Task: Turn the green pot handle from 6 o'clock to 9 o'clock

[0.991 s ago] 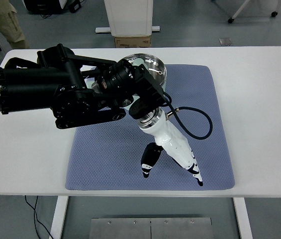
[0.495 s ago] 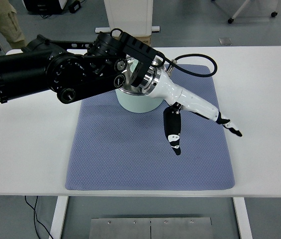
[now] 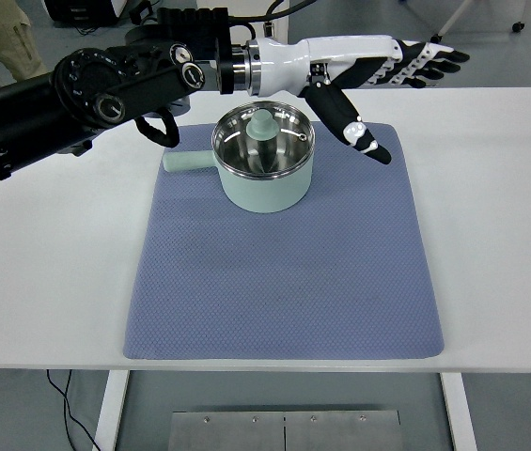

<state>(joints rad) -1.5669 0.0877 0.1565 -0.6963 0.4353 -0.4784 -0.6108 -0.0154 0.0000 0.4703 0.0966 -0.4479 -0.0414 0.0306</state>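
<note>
The green pot stands on the far part of the blue mat, its handle pointing to the picture's left and blocking approach from that side. The left hand, fingers spread and holding nothing, extends above the table's far edge, its arm obstructing the space behind the pot. Unobstructed passage exists over the near mat and along the table's right side.

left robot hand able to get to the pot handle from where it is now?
Probably yes. The handle sticks out left over the mat with nothing around it; the left robot hand hovers open behind the pot.
</note>
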